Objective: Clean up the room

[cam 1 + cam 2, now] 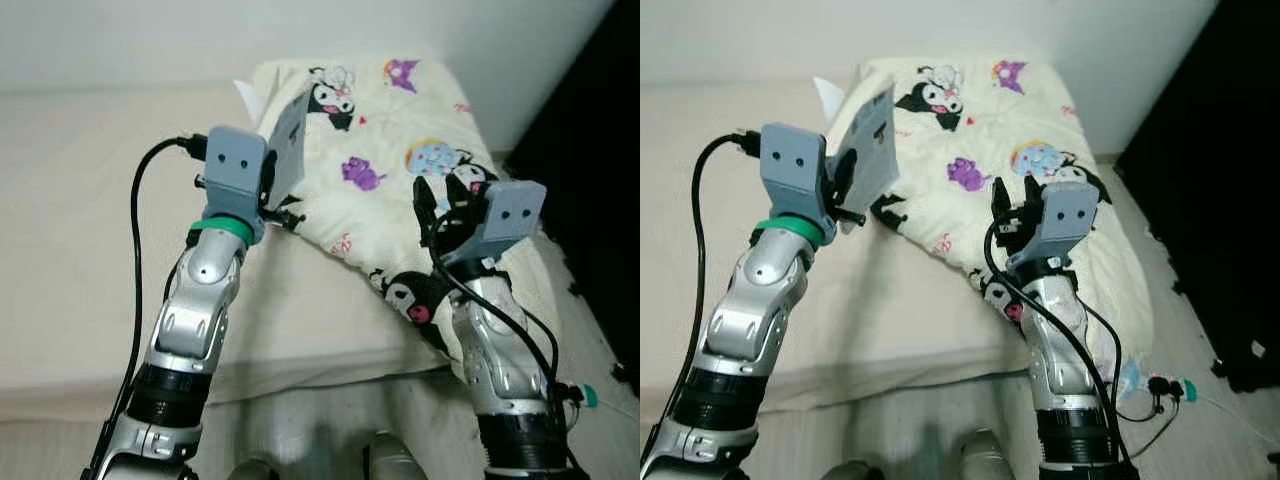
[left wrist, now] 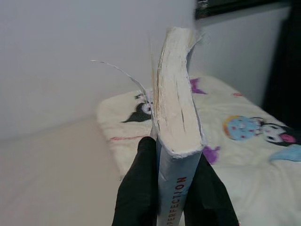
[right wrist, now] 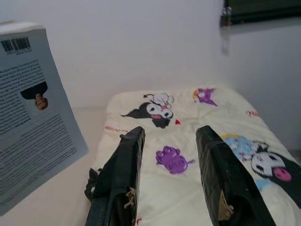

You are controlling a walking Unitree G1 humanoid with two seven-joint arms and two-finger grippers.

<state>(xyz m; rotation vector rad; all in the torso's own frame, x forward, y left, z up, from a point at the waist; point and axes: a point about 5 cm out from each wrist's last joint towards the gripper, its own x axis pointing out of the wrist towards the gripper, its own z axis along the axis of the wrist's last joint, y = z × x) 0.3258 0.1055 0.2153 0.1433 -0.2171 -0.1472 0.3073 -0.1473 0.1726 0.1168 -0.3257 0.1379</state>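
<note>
My left gripper (image 2: 171,188) is clamped on a book (image 2: 176,117), one black finger (image 2: 138,188) on each cover, pinching it near the lower end of the spine so the long axis runs up and away from my wrist. In the left wrist view I look straight along the page edge: the block stands upright between my fingers, and a loose page or slip curls off to one side near the top. From my head camera the book (image 1: 868,140) hangs in the air above the bed (image 1: 90,200), over the left edge of the cartoon-print quilt (image 1: 400,130), touching neither.

My right gripper (image 3: 171,188) is spread open and empty, poised above the quilt nearer its right-hand side. The book lies to its left and a little higher; the right wrist view catches the back cover (image 3: 33,108), barcode uppermost, tilted across the frame. So the book belongs wholly to my left arm, and the right is near but apart from it.

What the next move turns on, as I judge it, is where this book should go. Nothing like a shelf or table is in view, though the dark area to my right is too murky to rule one out. Wherever I carry it, the book's upright length and that loose page will need clearance.
</note>
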